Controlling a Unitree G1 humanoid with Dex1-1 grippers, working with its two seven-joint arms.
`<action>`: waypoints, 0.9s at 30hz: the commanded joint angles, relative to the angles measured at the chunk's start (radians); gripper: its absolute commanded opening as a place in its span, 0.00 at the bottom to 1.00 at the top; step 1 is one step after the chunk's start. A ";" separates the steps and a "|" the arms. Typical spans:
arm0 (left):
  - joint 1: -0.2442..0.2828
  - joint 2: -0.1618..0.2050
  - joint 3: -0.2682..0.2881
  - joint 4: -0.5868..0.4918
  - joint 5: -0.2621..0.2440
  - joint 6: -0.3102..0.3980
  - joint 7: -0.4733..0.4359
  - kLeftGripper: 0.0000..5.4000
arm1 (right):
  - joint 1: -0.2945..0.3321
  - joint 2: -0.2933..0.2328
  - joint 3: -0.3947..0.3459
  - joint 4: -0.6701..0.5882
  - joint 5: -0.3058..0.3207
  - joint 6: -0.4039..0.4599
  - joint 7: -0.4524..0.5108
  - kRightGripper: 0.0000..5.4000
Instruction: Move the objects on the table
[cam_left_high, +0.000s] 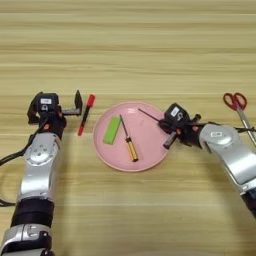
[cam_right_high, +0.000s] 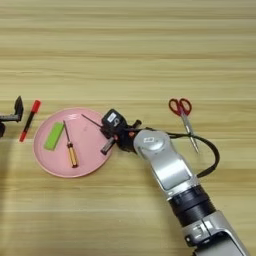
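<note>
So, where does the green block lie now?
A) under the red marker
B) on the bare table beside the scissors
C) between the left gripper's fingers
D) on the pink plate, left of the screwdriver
D: the green block lies flat on the pink plate, just left of the screwdriver.

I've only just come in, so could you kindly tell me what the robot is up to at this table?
The right hand holds a thin black rod over the rim of a round pink plate, which already carries a flat bright-green rectangular block and a small orange-handled screwdriver. The left hand sits open beside a slim red marker pen on the light wooden table. Red-handled scissors lie far right.
</note>
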 joint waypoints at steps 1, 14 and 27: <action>-0.003 -0.001 0.001 0.005 0.004 0.007 0.008 1.00 | -0.021 -0.010 -0.054 -0.027 0.022 0.013 -0.014 0.01; -0.003 -0.004 0.000 0.006 0.006 0.003 0.012 1.00 | -0.020 -0.057 -0.182 0.003 0.042 -0.008 -0.066 0.01; -0.002 0.001 0.003 0.004 0.005 0.004 0.013 1.00 | 0.036 -0.092 -0.217 0.077 0.040 -0.049 -0.097 0.01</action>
